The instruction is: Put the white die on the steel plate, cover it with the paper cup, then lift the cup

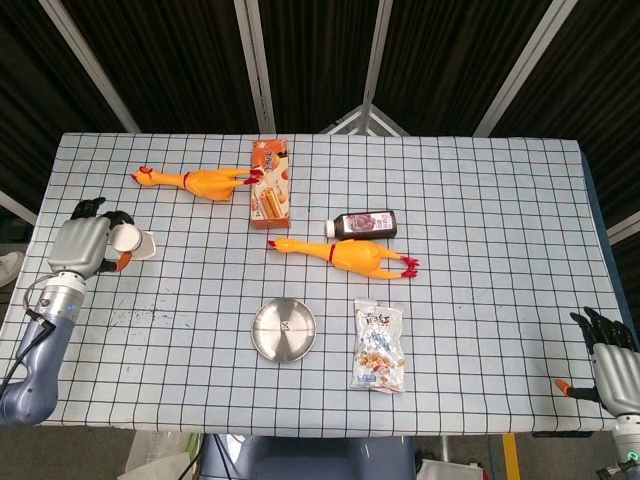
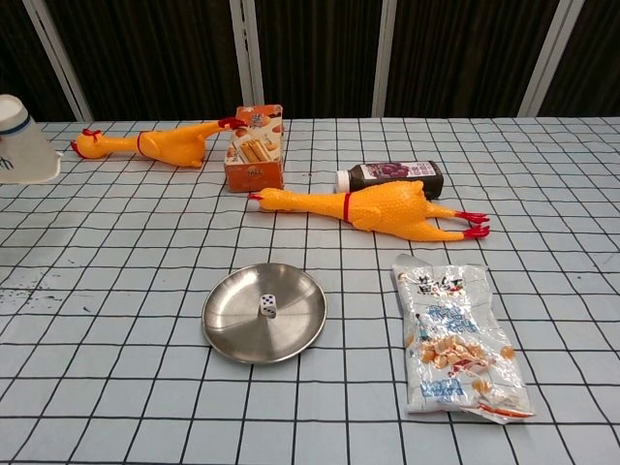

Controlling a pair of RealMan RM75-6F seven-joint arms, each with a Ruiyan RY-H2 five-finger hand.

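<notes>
Die [image 2: 269, 307] sits uncovered in the middle of the plate [image 2: 232, 334] on the desk [image 1: 480, 250]; only the chest view shows its pips clearly. The left robot hand [image 1: 88, 243], seen in the head view alone, holds the cup [image 1: 135, 241] at the desk's far left edge, well apart from the plate. The chest view catches just the cup's side. The right robot hand [image 1: 612, 355] hangs off the near right corner, fingers spread, holding nothing.

A white paper cup [image 2: 24, 145] with a blue rim band lay against the black fingers [image 1: 92, 207] of the grey left hand [image 1: 88, 243]. The white die [image 2: 268, 306] had dark pips; the steel plate [image 2: 232, 334] was silver.
</notes>
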